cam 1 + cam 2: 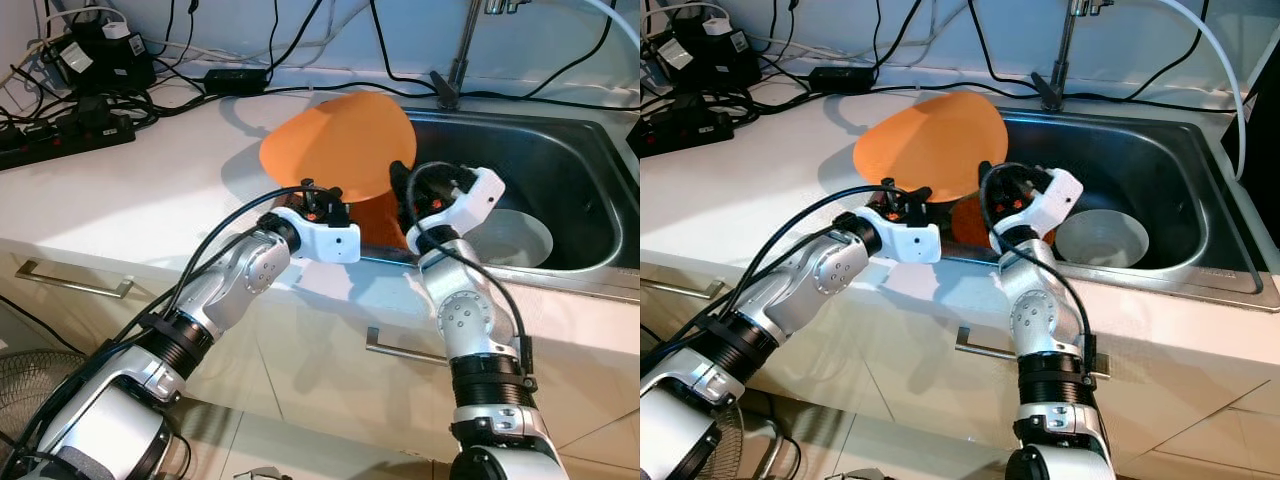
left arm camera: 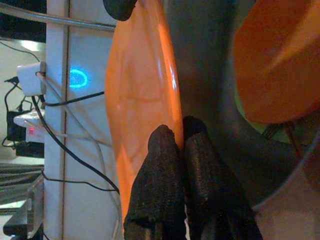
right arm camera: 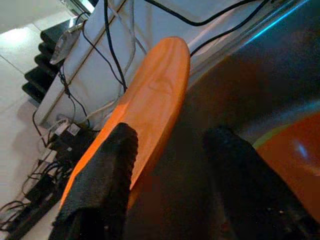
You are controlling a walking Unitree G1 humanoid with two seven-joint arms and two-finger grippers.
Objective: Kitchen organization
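A large orange plate (image 1: 335, 145) stands tilted on edge over the counter where it meets the sink's left rim. My left gripper (image 2: 180, 132) is shut on the plate's near rim, one finger on each face. My right gripper (image 1: 405, 195) is open just right of that grip, at the plate's sink-side edge. In the right wrist view one of its fingers (image 3: 107, 170) lies against the orange plate (image 3: 150, 100) and the other stands apart over the basin. A second orange dish (image 1: 380, 222) lies in the sink below the plate.
A white bowl (image 1: 515, 238) sits in the steel sink (image 1: 560, 150), and a faucet (image 1: 455, 60) rises behind it. Power strips and black cables (image 1: 70, 130) crowd the counter's back left. Drawer handles (image 1: 75, 280) run along the cabinet front below.
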